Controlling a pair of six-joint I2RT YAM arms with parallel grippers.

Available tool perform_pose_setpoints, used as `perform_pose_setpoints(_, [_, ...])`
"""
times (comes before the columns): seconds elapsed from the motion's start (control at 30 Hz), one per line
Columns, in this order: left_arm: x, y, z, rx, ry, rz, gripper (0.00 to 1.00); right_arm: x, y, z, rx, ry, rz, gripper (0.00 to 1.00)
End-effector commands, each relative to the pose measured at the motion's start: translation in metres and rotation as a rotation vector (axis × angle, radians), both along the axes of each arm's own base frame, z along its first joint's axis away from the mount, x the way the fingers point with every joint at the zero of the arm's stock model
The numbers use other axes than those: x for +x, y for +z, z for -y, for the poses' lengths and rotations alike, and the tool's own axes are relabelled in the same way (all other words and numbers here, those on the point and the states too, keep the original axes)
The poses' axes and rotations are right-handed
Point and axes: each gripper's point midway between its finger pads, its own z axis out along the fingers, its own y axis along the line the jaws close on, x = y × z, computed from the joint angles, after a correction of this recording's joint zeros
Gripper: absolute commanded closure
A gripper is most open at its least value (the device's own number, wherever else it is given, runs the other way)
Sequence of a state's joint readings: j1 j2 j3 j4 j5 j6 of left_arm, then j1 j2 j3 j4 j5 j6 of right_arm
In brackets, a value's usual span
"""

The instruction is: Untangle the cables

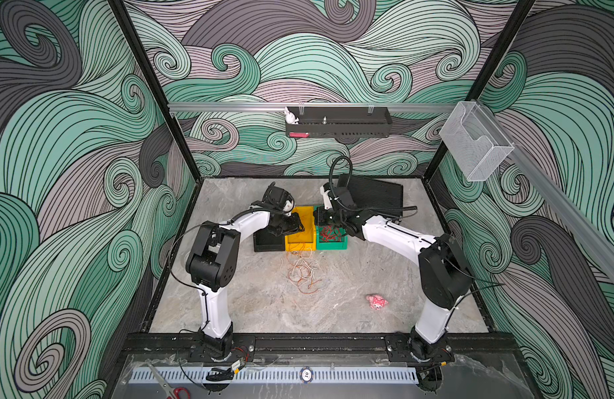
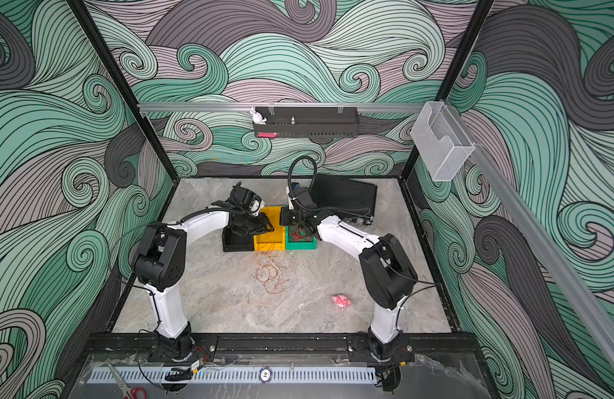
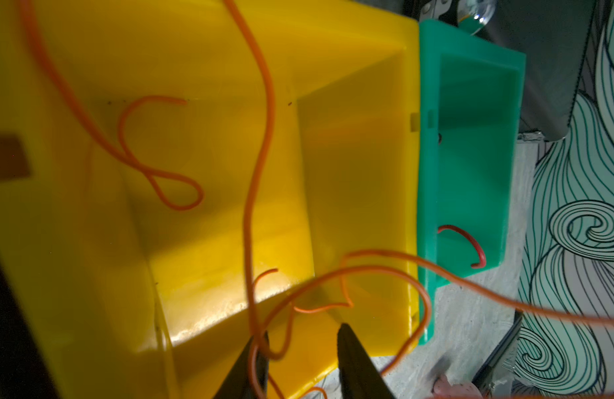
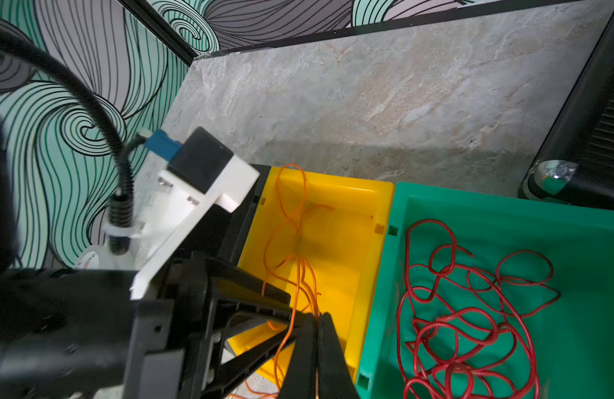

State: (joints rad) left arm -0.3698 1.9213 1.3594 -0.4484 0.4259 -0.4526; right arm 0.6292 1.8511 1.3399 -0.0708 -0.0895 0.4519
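Observation:
Several thin cables show. A loose orange and white tangle (image 1: 302, 271) lies on the table in front of the bins, and strands run from it up into the yellow bin (image 1: 302, 210). Red cables (image 4: 471, 311) are coiled in the green bin (image 4: 575, 221). My left gripper (image 3: 304, 330) hangs open over the yellow bin (image 3: 202, 51); an orange cable (image 3: 260, 138) is draped over one of its fingers (image 3: 350, 352). My right gripper (image 4: 318, 315) is shut on an orange cable (image 4: 291, 221) above the yellow bin's right side, close to the left gripper's fingers.
A black bin (image 1: 267, 243) stands left of the yellow one, and the green bin (image 1: 331, 246) stands on its right. A black slatted panel (image 1: 374, 195) leans at the back right. A pink plush toy (image 1: 377, 301) lies at the front right. Scissors (image 1: 174, 390) lie outside the front rail.

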Motion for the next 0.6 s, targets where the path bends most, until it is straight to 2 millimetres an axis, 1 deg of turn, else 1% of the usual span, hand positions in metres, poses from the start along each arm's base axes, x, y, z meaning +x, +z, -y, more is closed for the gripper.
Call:
perform_pose_setpoints(0.0, [0.005,0.022,-0.011,0.032,0.013,0.041,0.59,0.01,-0.005,-0.007,-0.015,0.005,0.006,0.99])
perform_pose_setpoints(0.1, [0.003,0.034,-0.012,0.025,0.008,0.061,0.56,0.016,-0.01,-0.009,-0.028,0.001,0.007,0.99])
perform_pose_setpoints(0.27, [-0.002,0.066,-0.012,0.009,-0.007,0.103,0.52,0.02,-0.012,-0.015,-0.033,0.007,0.005,0.99])
perform_pose_setpoints(0.37, [-0.004,0.083,-0.02,0.033,0.002,0.144,0.5,0.02,-0.014,-0.018,-0.031,0.014,0.001,0.98])
perform_pose_setpoints(0.47, [-0.006,0.092,-0.03,0.077,0.017,0.175,0.48,0.021,-0.018,-0.02,-0.045,0.012,0.002,0.98])
perform_pose_setpoints(0.57, [-0.008,0.095,-0.033,0.086,0.019,0.182,0.47,0.024,-0.016,-0.013,-0.071,-0.017,0.013,0.99])
